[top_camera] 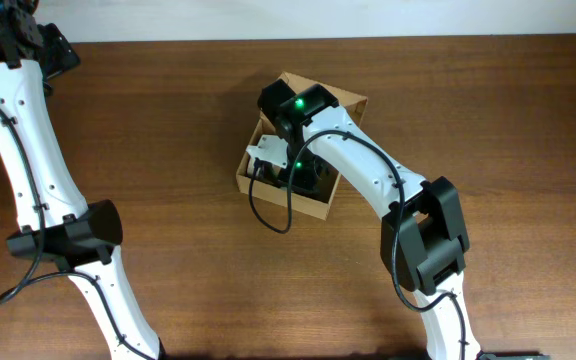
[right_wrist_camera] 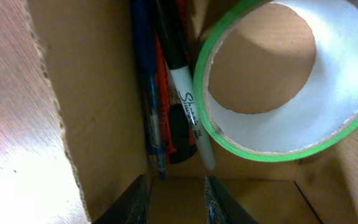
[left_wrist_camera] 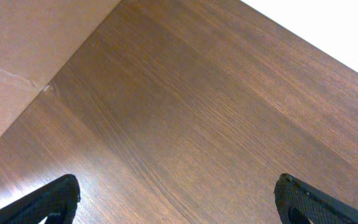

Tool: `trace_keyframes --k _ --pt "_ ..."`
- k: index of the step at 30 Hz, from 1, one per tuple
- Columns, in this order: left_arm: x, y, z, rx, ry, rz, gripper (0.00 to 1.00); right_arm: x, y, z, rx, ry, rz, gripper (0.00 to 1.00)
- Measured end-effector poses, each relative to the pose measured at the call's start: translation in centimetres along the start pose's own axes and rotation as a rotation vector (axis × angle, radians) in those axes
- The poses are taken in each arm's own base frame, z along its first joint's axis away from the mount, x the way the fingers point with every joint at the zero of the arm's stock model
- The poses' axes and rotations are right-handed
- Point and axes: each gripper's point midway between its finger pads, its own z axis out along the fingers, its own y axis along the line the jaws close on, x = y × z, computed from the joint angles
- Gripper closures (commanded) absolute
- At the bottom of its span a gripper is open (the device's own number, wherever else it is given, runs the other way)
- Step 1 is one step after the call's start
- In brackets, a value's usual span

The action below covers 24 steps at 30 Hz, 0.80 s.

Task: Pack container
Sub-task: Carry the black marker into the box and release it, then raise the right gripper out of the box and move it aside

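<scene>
The container [top_camera: 344, 98] is a light-brown cardboard box in the middle of the table, standing open. My right gripper [right_wrist_camera: 176, 200] is down inside it, fingers apart with nothing between them, well above the box floor. In the right wrist view the box wall [right_wrist_camera: 98, 93] is on the left. A green-edged tape roll [right_wrist_camera: 260, 153] lies in the box. Beside it lie a black Sharpie marker [right_wrist_camera: 185, 93], a blue pen [right_wrist_camera: 145, 81] and a red-orange item [right_wrist_camera: 164, 68]. My left gripper [left_wrist_camera: 176, 199] is wide open and empty over bare wood, far from the box.
The left arm [top_camera: 28, 120] runs along the table's far left, its wrist at the back left corner. A flat light-brown cardboard-like surface [left_wrist_camera: 23, 56] lies at the left of the left wrist view. The table's back edge [left_wrist_camera: 303, 37] is near it.
</scene>
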Motion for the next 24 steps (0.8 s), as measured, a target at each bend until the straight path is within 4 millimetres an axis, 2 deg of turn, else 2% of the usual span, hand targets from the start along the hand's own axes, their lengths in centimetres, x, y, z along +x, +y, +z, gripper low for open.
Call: trace_keyframes --k 3,5,7,9,13,14,15,18,20,22,24 --pt "0.0 0.0 0.0 0.000 0.000 0.000 0.00 -0.1 -0.1 -0.3 0.005 -0.005 0.015 0.69" --pt "0.0 0.0 0.0 0.000 0.000 0.000 0.00 -0.6 -0.4 -1.2 0.018 -0.026 0.029 0.68" --pt "0.0 0.0 0.0 0.000 0.000 0.000 0.00 -1.4 -0.9 -2.6 0.044 -0.066 0.044 0.63" --pt "0.0 0.0 0.0 0.000 0.000 0.000 0.00 -2.4 -1.4 -4.8 0.080 -0.125 0.063 0.59" --pt "0.0 0.0 0.0 0.000 0.000 0.000 0.00 -4.0 -2.7 -11.4 0.175 -0.293 0.123 0.57" --pt "0.0 0.0 0.0 0.000 0.000 0.000 0.00 -4.1 -3.0 -13.5 0.202 -0.343 0.142 0.57" --pt "0.0 0.0 0.0 0.000 0.000 0.000 0.00 -4.2 -3.7 -16.9 0.246 -0.426 0.185 0.56" --pt "0.0 0.0 0.0 0.000 0.000 0.000 0.00 -3.0 -5.6 -22.8 0.317 -0.571 0.300 0.55" --pt "0.0 0.0 0.0 0.000 0.000 0.000 0.00 -0.9 -7.7 -26.2 0.365 -0.651 0.422 0.53" --pt "0.0 0.0 0.0 0.000 0.000 0.000 0.00 1.1 -9.5 -27.5 0.386 -0.680 0.523 0.53" --pt "0.0 0.0 0.0 0.000 0.000 0.000 0.00 3.0 -10.9 -27.6 0.386 -0.676 0.618 0.52"
